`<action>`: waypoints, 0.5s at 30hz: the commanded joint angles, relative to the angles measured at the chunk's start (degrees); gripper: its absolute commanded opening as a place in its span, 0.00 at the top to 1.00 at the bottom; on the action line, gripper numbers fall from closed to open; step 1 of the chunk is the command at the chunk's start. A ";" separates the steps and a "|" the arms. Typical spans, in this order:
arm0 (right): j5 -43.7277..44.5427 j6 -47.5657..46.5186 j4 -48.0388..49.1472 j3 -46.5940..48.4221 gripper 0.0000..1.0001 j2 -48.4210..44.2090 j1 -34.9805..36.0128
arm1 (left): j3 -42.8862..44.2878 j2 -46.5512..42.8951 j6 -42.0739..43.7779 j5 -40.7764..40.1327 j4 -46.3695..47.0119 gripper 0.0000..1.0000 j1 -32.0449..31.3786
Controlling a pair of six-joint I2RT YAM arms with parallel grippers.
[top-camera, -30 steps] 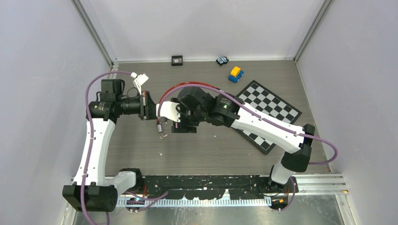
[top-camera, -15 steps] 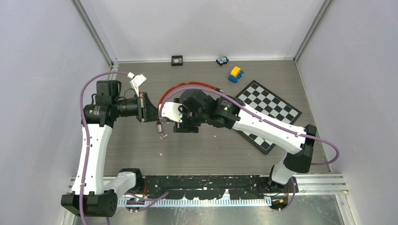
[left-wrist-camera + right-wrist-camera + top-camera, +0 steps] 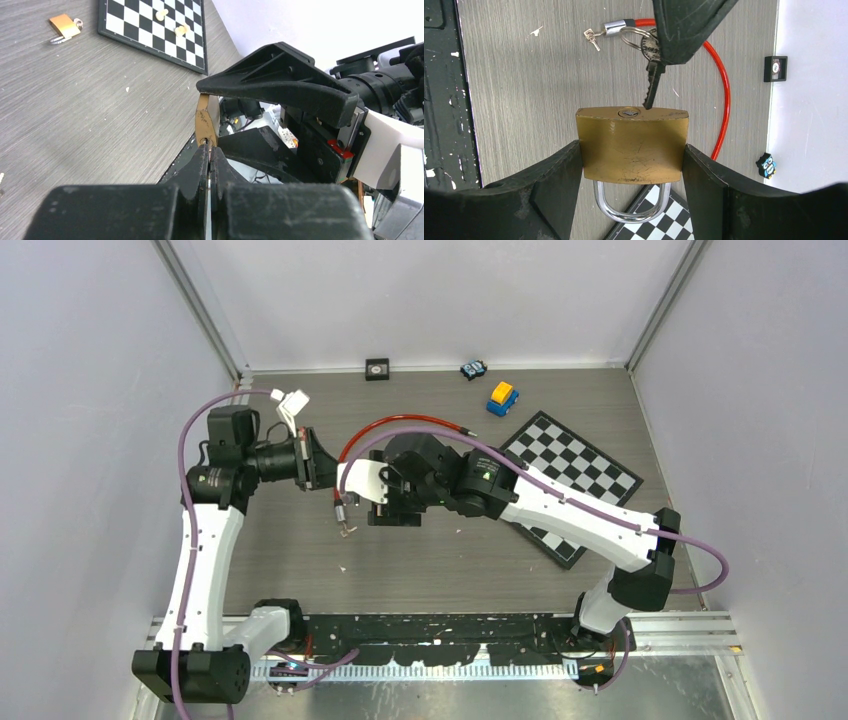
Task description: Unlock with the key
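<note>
A brass padlock (image 3: 631, 147) with a steel shackle is clamped by its sides in my right gripper (image 3: 631, 150), keyhole (image 3: 626, 113) facing away. My left gripper (image 3: 209, 149) is shut on the key (image 3: 651, 85). The key's tip rests on the lock's keyhole face, just to the right of the keyhole, and is not inside it. A key ring hangs from the key; small keys (image 3: 591, 36) and a red cable (image 3: 722, 90) lie on the table. In the top view the left gripper (image 3: 322, 468) and right gripper (image 3: 365, 483) meet above the table's middle.
A chessboard (image 3: 575, 475) lies to the right under the right arm. A second small brass padlock (image 3: 64, 26) lies on the table near it. At the back are a yellow-blue toy car (image 3: 502, 397), a small blue toy (image 3: 473, 369) and a black square (image 3: 377, 368).
Both arms have shifted a little, the left wrist drifting slightly toward the back. Key and padlock stay close together, and neither grip has changed.
</note>
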 commanded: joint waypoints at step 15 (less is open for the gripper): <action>1.50 0.53 6.18 4.41 0.99 -3.86 0.47 | -2.19 -1.75 -3.84 3.00 5.85 1.00 0.36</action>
